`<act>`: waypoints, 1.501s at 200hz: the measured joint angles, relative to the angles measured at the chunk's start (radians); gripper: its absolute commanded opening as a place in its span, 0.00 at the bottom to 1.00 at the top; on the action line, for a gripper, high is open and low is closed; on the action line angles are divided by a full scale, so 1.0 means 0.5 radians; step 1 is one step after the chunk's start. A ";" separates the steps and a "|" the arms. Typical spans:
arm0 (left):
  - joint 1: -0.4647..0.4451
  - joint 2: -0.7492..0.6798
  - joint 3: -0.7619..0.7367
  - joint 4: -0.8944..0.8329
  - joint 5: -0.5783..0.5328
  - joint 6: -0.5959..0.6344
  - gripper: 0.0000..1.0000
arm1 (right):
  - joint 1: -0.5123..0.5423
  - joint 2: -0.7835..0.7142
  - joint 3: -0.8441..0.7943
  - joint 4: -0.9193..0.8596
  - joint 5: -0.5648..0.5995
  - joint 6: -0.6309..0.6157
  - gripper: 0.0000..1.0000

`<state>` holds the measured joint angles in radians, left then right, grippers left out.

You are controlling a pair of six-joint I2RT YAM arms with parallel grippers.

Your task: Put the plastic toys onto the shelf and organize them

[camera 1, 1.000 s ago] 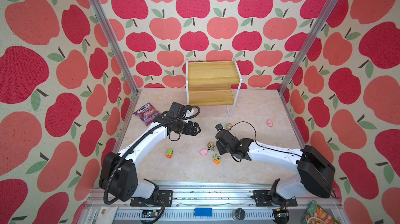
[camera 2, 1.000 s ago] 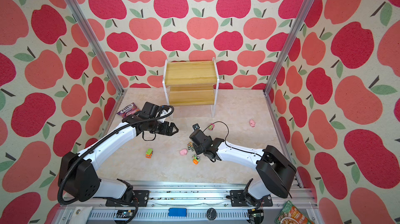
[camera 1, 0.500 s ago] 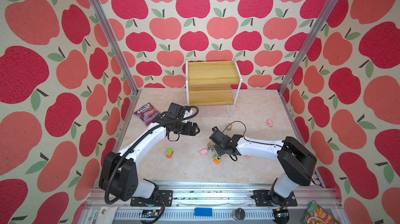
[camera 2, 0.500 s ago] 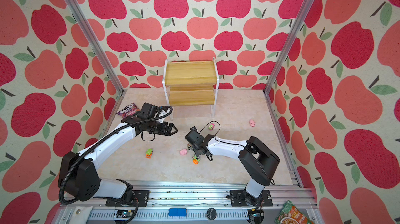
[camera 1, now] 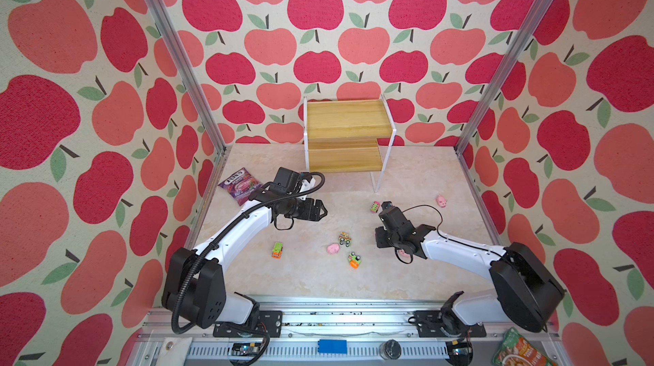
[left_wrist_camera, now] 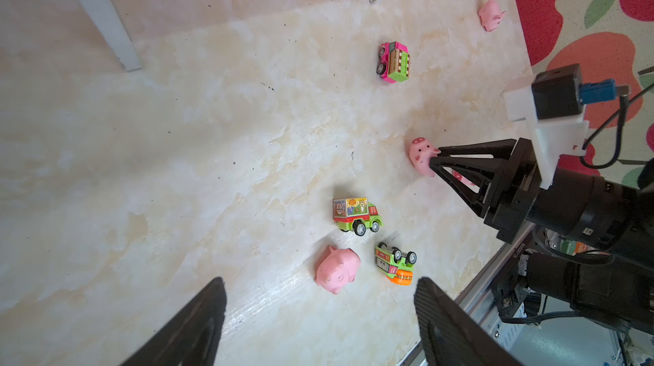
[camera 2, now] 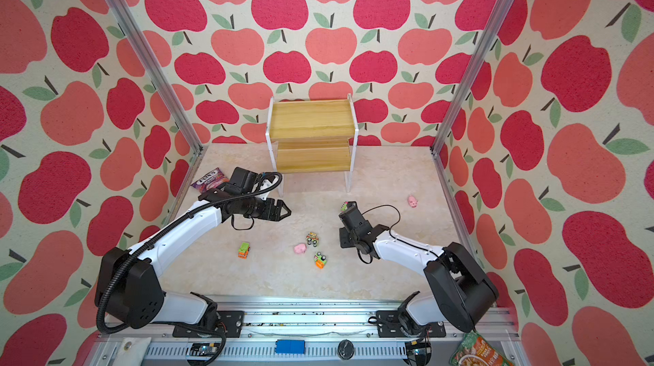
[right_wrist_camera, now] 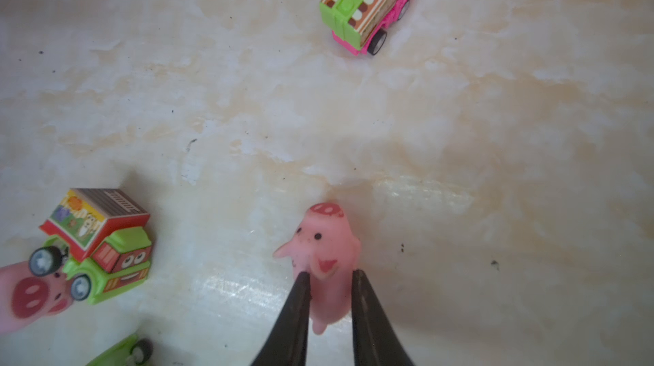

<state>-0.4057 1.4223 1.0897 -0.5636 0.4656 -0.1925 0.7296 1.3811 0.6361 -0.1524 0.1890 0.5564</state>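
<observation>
Pink pig (right_wrist_camera: 320,258) pinched at tips of narrowed right end effector (right_wrist_camera: 329,275), low over table (camera 1: 407,176), well apart from shelf (camera 1: 345,123); soft, may squirt out in transit. Left end effector (camera 1: 320,209) wide open, empty.

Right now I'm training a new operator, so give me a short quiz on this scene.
1. True or false: both boards of the shelf are bare.
2. The right gripper pinches: A) a pink truck B) a pink pig C) the candy bag.
3. Is the left gripper open or shut?
Key: 1 true; 2 B; 3 open, holding nothing.
</observation>
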 measured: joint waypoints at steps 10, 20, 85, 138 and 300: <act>0.000 0.000 -0.002 0.001 0.008 0.000 0.86 | -0.034 -0.034 -0.045 0.041 -0.034 0.056 0.29; 0.000 0.000 -0.005 0.004 0.014 0.000 0.86 | -0.063 -0.057 -0.079 0.069 -0.062 0.097 0.30; -0.001 -0.008 -0.024 0.029 0.028 -0.005 0.86 | -0.164 -0.276 -0.185 0.094 -0.103 0.243 0.54; -0.001 -0.033 -0.028 0.029 0.028 -0.005 0.87 | -0.082 -0.300 -0.156 -0.008 -0.066 0.172 0.62; 0.029 -0.074 -0.031 0.029 -0.010 0.005 0.87 | 0.072 0.459 0.419 -0.310 0.195 -0.243 0.27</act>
<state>-0.3912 1.3853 1.0740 -0.5491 0.4606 -0.1902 0.7658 1.6108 0.8455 -0.3073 0.2867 0.4351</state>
